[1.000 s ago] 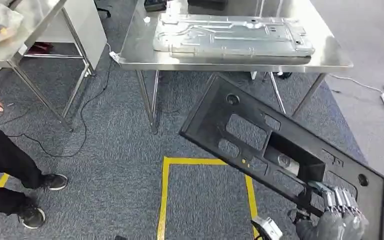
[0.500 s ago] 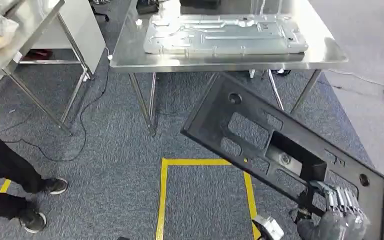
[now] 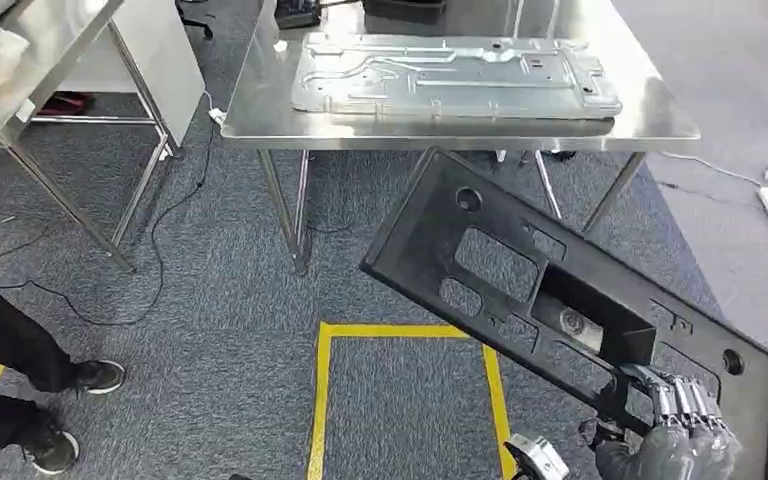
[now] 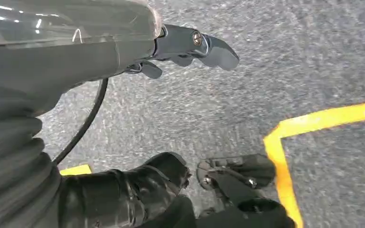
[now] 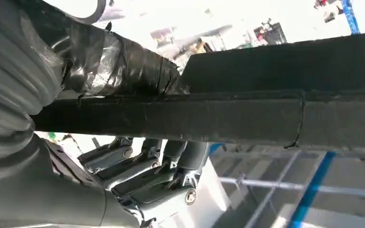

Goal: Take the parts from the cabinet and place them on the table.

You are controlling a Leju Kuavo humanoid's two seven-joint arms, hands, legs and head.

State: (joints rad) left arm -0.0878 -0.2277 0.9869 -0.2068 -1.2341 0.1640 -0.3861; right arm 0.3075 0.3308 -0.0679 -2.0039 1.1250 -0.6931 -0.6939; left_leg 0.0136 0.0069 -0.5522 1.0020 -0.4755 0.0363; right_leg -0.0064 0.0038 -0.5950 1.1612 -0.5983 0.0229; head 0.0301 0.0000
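- The right hand (image 3: pixel 682 430) grips the lower end of the black panel (image 3: pixel 520 270); in the right wrist view its fingers (image 5: pixel 171 171) curl under the panel's edge with the thumb on top.
- The left hand (image 4: pixel 190 45) hangs over the carpet (image 3: pixel 210 300), fingers apart and holding nothing.
- The black panel is a long, matte, moulded plastic plate with rectangular cut-outs and round holes, held tilted in the air in front of the steel table (image 3: pixel 260 115).
- Since a second ago the whole view has shifted: the table sits slightly lower and more central, while the grip looks unchanged.
- A stamped, ribbed grey metal sheet (image 3: pixel 455 75) lies flat on the shiny tabletop.
- Yellow tape (image 3: pixel 322 400) marks a rectangle on the grey carpet.
- A person's dark legs and shoes (image 3: pixel 20 390) stand at the left.
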